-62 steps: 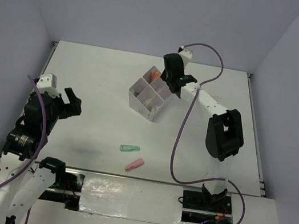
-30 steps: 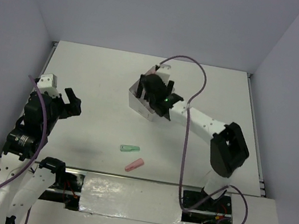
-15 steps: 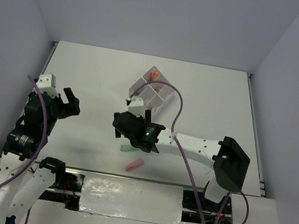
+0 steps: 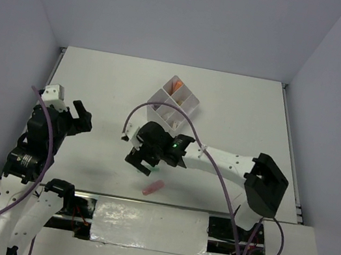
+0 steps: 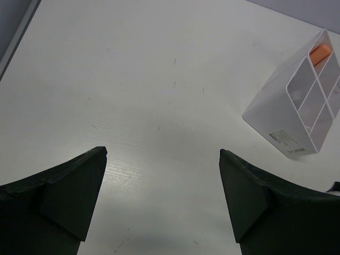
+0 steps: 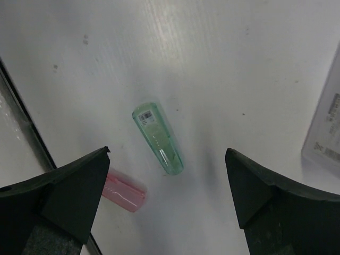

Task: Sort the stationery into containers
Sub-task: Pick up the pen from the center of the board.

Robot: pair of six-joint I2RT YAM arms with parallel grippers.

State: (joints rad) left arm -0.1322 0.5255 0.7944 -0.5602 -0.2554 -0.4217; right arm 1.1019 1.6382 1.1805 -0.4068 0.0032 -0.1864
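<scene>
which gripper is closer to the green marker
Right. The right gripper hangs open directly above the green marker; the left gripper sits far off to the marker's left, also open.

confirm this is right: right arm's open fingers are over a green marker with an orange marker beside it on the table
Wrong colour: the stubby plastic marker beside the translucent green marker is pink, not orange, as the right wrist view shows. The rest holds.
</scene>
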